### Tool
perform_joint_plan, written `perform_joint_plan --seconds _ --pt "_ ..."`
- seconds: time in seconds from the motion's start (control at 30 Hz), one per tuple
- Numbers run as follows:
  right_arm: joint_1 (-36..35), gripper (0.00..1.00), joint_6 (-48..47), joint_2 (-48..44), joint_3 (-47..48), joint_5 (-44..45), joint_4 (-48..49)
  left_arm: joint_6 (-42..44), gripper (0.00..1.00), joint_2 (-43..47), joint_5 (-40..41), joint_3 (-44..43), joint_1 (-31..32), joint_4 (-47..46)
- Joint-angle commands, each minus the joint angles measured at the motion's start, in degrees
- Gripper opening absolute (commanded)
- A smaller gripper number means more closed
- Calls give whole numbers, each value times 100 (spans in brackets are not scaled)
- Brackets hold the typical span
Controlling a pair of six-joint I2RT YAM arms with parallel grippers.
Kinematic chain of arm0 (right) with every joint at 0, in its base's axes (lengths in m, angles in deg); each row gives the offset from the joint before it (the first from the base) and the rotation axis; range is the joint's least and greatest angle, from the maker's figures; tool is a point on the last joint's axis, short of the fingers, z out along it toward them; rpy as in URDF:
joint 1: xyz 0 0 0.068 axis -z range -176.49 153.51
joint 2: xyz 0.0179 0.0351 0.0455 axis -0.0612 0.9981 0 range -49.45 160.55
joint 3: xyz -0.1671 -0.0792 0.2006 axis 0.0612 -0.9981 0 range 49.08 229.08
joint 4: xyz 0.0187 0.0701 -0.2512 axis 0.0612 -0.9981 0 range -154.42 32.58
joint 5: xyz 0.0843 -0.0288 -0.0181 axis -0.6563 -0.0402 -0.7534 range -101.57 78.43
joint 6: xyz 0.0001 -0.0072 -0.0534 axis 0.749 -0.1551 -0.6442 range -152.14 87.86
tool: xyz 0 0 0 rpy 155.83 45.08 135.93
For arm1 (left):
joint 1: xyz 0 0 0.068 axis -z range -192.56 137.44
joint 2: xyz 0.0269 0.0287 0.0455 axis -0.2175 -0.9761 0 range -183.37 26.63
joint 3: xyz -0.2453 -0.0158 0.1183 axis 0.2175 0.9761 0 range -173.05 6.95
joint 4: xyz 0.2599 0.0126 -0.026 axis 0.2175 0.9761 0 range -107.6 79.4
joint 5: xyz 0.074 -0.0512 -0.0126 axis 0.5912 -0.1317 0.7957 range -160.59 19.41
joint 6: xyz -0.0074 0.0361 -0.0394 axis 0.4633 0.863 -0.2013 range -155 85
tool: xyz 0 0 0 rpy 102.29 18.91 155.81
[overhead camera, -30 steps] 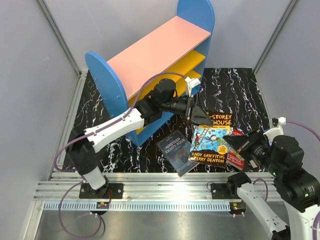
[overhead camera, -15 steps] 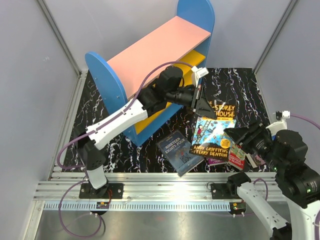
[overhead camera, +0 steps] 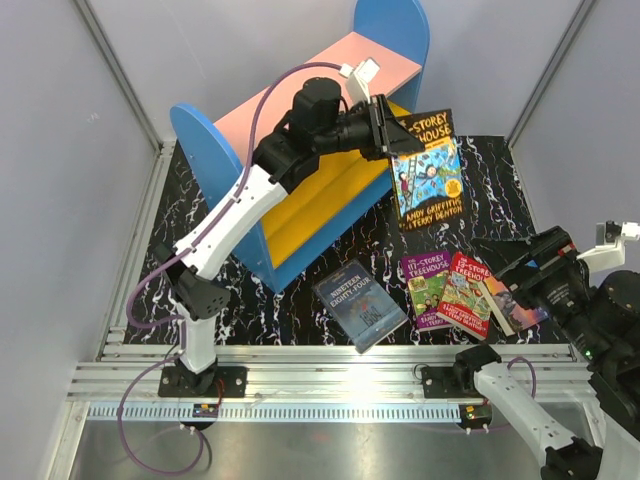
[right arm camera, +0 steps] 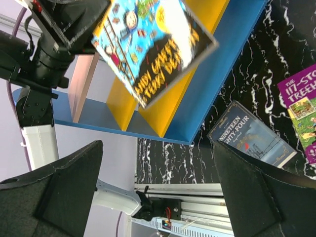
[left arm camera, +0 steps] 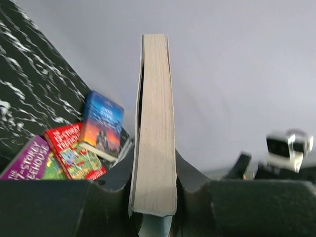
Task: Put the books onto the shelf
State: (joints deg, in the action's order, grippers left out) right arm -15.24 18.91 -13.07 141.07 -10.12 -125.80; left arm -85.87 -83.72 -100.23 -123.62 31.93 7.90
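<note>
Shelf [overhead camera: 300, 105]: stands on the worktop [overhead camera: 480, 160], just behind the left end effector [overhead camera: 385, 125].
Left end effector: pressed together on one edge of the teal Treehouse book [overhead camera: 428, 170].
Teal Treehouse book: raised clear of the worktop, reaching out beyond the fingers, cover turned to the overhead camera.
Right end effector [overhead camera: 535, 265]: spread wide, nothing between its fingers.
Loose books: purple Treehouse book [overhead camera: 425, 288], red Treehouse book [overhead camera: 465, 292] and dark blue book [overhead camera: 515, 305] lie flat and overlapping, just beside the right end effector and well below the left one.
Nineteen Eighty-Four [overhead camera: 358, 305]: flat on the worktop, apart from those three, below the left end effector.
</note>
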Motion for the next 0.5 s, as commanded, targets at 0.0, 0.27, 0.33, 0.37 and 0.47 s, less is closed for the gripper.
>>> perform_joint_plan --seconds 0.0,0.27,0.33,0.37,0.47 --pt "-24 100 431 -174 -503 -101 340 -633 0 127 747 -102 -28 -1009" --pt "-24 100 1320 -519 -2158 -269 2063 -1820 0 435 1128 427 -11 -1961" --pt "-24 100 1057 -369 -2027 -172 2328 -1847 0 514 1172 470 7 -1900" --pt "-24 100 969 -195 -1948 -41 2494 -1891 0 618 1146 644 7 -1899" --pt "-24 100 740 131 -1597 232 2688 -2137 0 795 1102 1014 7 -2224"
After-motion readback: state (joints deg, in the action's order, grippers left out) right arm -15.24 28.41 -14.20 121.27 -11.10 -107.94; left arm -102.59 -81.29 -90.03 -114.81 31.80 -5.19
